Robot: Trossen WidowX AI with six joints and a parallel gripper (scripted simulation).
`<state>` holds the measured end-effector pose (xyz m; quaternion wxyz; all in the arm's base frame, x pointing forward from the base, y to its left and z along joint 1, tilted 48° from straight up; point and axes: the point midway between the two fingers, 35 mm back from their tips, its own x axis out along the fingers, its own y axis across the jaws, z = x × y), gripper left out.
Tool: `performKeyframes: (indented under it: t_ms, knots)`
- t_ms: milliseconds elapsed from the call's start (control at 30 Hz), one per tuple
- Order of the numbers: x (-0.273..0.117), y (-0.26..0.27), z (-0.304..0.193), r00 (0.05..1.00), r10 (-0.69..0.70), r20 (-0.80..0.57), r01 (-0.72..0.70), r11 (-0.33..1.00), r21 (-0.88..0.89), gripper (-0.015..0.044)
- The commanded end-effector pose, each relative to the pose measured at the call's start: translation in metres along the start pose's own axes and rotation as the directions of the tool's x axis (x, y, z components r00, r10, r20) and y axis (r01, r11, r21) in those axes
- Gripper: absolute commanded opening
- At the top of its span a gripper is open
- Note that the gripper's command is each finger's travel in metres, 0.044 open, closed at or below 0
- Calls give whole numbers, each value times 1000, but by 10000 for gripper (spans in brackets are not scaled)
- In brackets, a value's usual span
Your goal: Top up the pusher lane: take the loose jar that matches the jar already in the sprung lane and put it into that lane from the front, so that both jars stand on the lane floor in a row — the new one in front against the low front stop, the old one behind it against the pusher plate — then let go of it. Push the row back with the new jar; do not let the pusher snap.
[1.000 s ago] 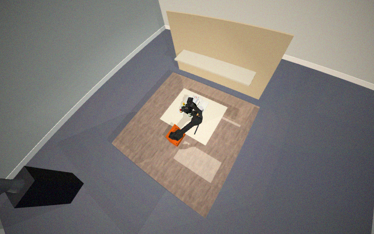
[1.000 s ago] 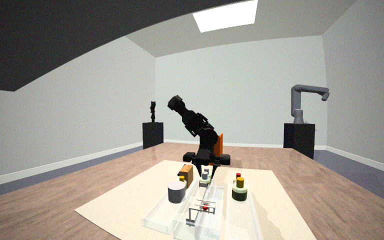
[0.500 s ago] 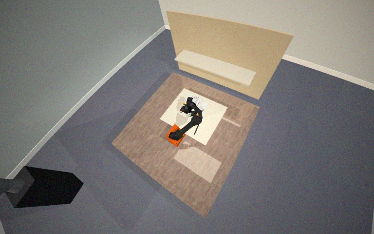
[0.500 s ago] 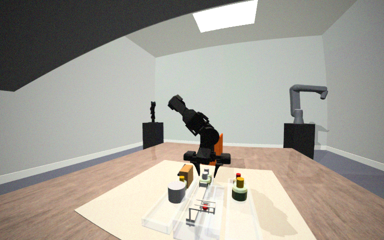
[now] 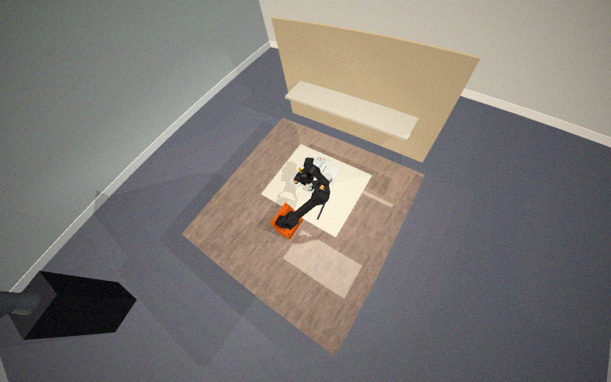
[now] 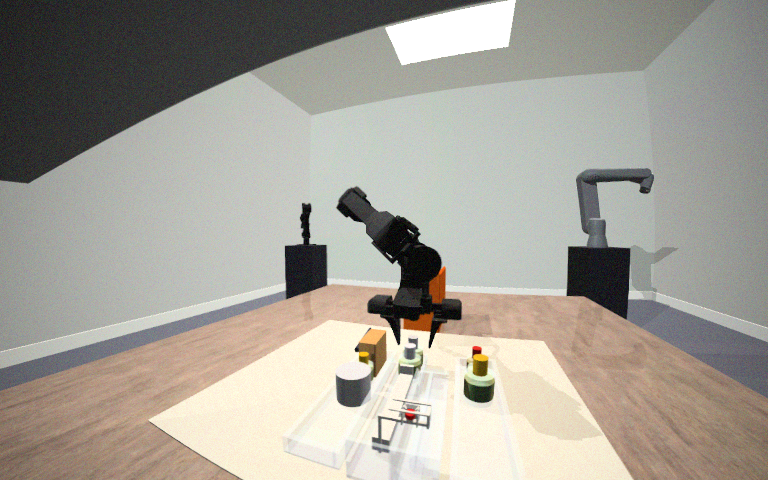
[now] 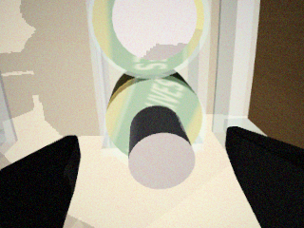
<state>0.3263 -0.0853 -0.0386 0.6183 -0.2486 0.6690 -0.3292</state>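
Two matching jars with pale green shoulders and grey-lilac caps stand upright in a row in the clear sprung lane (image 6: pixel 390 468). The front jar (image 6: pixel 418 353) (image 7: pixel 159 102) is between the lane walls at the front end. The rear jar (image 6: pixel 410 362) (image 7: pixel 97 21) is right behind it, by the dark pusher plate (image 6: pixel 406 369). In the wrist view the two jars overlap, so contact cannot be told. My gripper (image 6: pixel 414 345) (image 7: pixel 154 141) is open around and above the front jar's cap, with a gap on both sides. The low front stop is hard to make out.
One side lane holds a yellow-capped dark jar (image 6: pixel 479 388) and a red-capped jar (image 6: pixel 476 350). On the other side are a grey cylinder (image 6: pixel 353 384), a yellow-capped jar (image 6: pixel 364 358) and a brown block (image 6: pixel 372 352). A thin wire frame (image 6: pixel 403 420) stands over the lane's back.
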Motion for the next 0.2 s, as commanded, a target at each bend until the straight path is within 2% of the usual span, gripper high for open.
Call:
performKeyframes:
  t_ms: [0,167]
  knots:
    - [-2,0,-11,1000,5,2,-5,1000,5,303]
    - [-2,0,-28,1000,5,1,-5,1000,5,303]
